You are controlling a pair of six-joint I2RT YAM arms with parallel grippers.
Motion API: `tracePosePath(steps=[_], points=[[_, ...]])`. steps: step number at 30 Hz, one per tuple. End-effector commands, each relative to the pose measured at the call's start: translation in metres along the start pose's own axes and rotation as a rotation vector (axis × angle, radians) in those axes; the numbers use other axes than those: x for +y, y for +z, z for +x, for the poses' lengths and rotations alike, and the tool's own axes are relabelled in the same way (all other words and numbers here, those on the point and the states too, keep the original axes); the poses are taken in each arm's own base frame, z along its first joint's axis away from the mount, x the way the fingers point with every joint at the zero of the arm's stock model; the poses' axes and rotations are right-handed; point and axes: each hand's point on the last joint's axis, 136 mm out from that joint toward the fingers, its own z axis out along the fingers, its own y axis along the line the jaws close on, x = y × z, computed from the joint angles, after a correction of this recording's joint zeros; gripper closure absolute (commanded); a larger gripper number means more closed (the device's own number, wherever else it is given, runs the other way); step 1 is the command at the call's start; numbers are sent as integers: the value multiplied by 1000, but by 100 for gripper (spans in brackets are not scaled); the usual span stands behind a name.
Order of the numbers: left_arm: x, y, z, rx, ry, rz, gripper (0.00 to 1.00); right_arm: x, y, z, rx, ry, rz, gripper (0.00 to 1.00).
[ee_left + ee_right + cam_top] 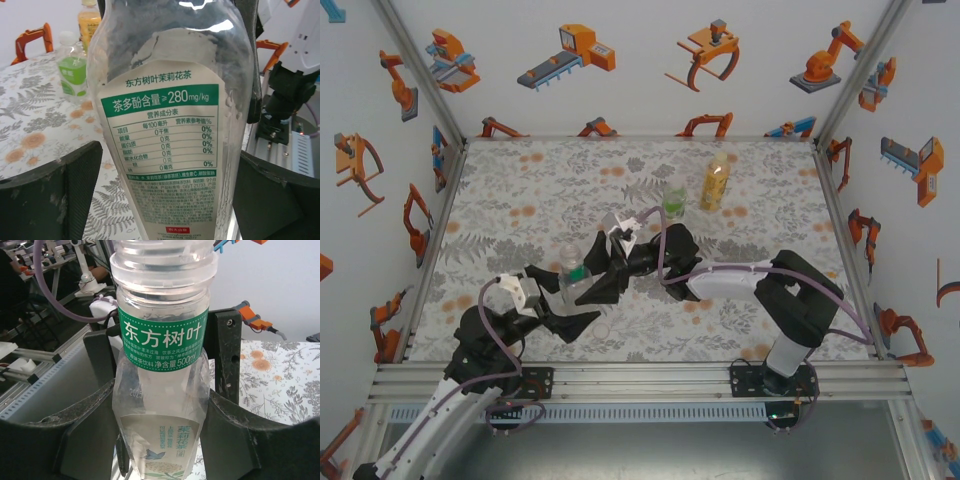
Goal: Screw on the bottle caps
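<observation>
1 clear bottle point(162, 340) is held near the front middle of the patterned mat point(520, 190). It is clamped just below its green band between the fingers of the right gripper point(160, 405). Whether its base rests on the mat cannot be told.

The left gripper point(165, 170) is set around the labelled body from the other side. Its jaws are parted, with a gap on each side, so nothing is grasped by it.

The green bottle point(675, 200) and the amber bottle point(716, 180) are stood close together at the far side, and both appear capped. No cap is seated on the clear bottle's neck.

The step in hand is judged to be a steadying or handover of this bottle. Its thin wall would be dented by a hard squeeze, so the left jaws should be brought in gently and squarely on the body. The right hold should be relaxed only once the bottle is secure, and the neck should be left free for the cap.
</observation>
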Motion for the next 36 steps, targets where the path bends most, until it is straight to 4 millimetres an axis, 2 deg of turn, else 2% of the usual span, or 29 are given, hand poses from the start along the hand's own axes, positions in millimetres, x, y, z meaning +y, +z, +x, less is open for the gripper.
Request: tracePosePath(steps=[1, 4, 9, 12, 15, 20, 26, 33, 36], points=[[-5, -1, -13, -45, 10, 21, 23, 21, 9, -19, -30, -63, -83, 86], [-4, -2, -13, -33, 15, 11, 41, 20, 10, -20, -45, -68, -63, 86], [-3, -2, -14, -21, 24, 3, 56, 12, 4, -22, -78, -88, 23, 86], [-4, -3, -14, -17, 31, 2, 61, 10, 2, -21, -81, -92, 43, 75], [-2, -2, -9, 0, 33, -2, 62, 13, 2, -25, -79, -94, 41, 56], [-2, -2, -2, 27, 30, 0, 63, 21, 6, -35, -49, -83, 12, 40], [-2, -2, 1, 37, 34, -1, 63, 23, 8, -38, -4, -61, 14, 36], [-3, -2, 1, 39, 37, 5, 63, 25, 10, -40, 23, -79, 28, 39], [-3, -2, 4, 51, 37, 2, 63, 29, 12, -42, 26, -93, 24, 35]])
